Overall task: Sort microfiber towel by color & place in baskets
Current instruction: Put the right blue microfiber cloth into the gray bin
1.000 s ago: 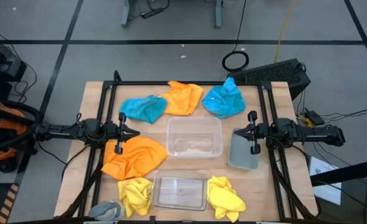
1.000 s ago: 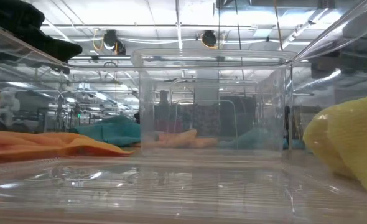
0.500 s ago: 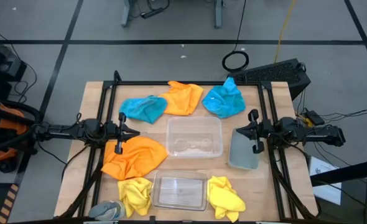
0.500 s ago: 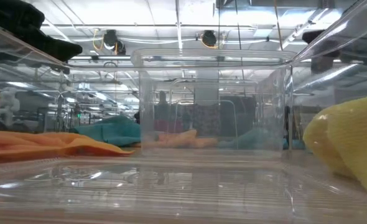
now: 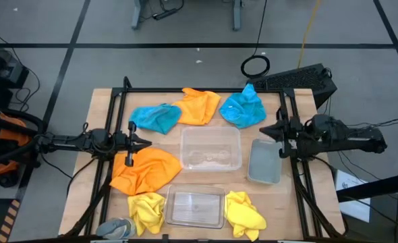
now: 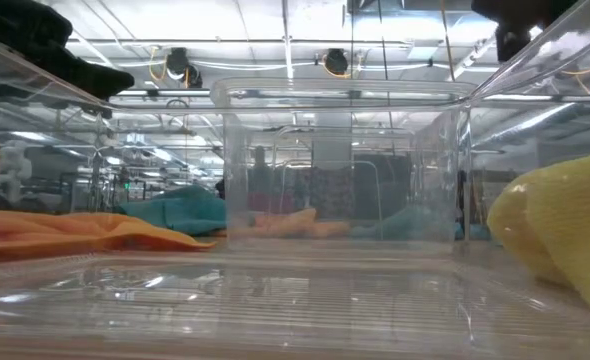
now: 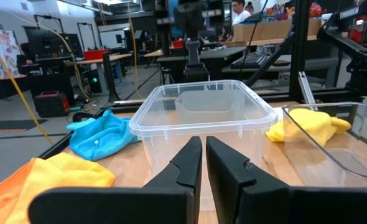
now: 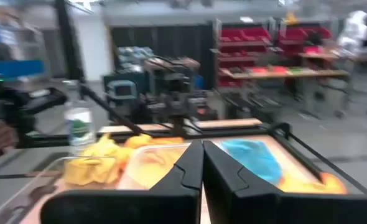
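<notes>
Towels: six on the surface (image 5: pixel 101 101), none in a tub. Blue towel (image 5: pixel 155 117) and orange towel (image 5: pixel 200 106) overlap at the far edge; second blue towel (image 5: pixel 243 108) lies beside them, apart.
Large orange towel (image 5: pixel 146 170): spread left of the middle tub, partly under the left arm's fingers in the high view.
Yellow towels: one (image 5: pixel 147 210) left and one (image 5: pixel 244 212) right of the near tub; both run close to the picture's bottom edge.
Baskets: middle clear tub (image 5: pixel 210 149), near clear tub (image 5: pixel 195 208), narrower greyish tub (image 5: pixel 265 162) on the right; their see-through walls make rims hard to trace in the low view.
Left hand (image 5: pixel 147 142): clenched on nothing, hovering between the first blue towel and the large orange towel.
Right hand (image 5: pixel 266 131): fingers pressed together, empty, near the greyish tub's far end.
Grey thing (image 5: pixel 115 228): at the near left corner, cut off by the frame; what it is cannot be told.
</notes>
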